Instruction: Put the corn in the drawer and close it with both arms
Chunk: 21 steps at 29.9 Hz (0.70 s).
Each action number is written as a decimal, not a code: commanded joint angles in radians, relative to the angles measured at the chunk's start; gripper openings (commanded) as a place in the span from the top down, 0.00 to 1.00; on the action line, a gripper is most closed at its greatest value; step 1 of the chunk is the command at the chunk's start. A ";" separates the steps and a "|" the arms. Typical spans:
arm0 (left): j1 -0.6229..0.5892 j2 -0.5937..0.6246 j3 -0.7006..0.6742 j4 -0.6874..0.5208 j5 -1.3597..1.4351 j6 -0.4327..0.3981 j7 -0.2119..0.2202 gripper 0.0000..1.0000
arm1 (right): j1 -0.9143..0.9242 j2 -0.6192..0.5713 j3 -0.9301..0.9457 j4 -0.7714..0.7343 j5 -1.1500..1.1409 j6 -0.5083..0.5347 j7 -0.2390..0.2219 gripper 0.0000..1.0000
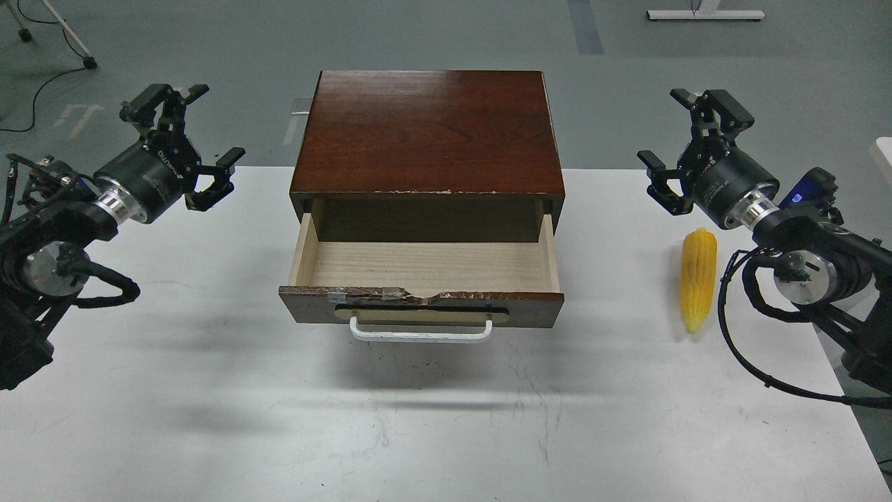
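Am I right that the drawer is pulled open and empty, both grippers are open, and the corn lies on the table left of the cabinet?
Not quite: the head view shows the corn right of the cabinet, beneath the right gripper. The drawer is open and empty, and the left gripper is open too.

Open drawer, bare table on the left

The drawer stands pulled out, its pale inside uncovered and reachable from above; only the cabinet top overhangs its rear. The white table lies bare left and front of the cabinet. On the right, the corn lies between cabinet and right arm.
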 commanded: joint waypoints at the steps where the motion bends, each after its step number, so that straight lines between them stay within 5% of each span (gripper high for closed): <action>1: 0.002 -0.001 0.002 0.000 0.001 -0.002 0.006 0.02 | 0.004 -0.001 -0.003 0.003 0.000 -0.006 0.000 0.01; 21: 0.028 0.021 -0.002 -0.004 -0.051 -0.016 0.029 0.02 | 0.038 0.000 0.002 -0.003 0.000 -0.046 -0.062 0.01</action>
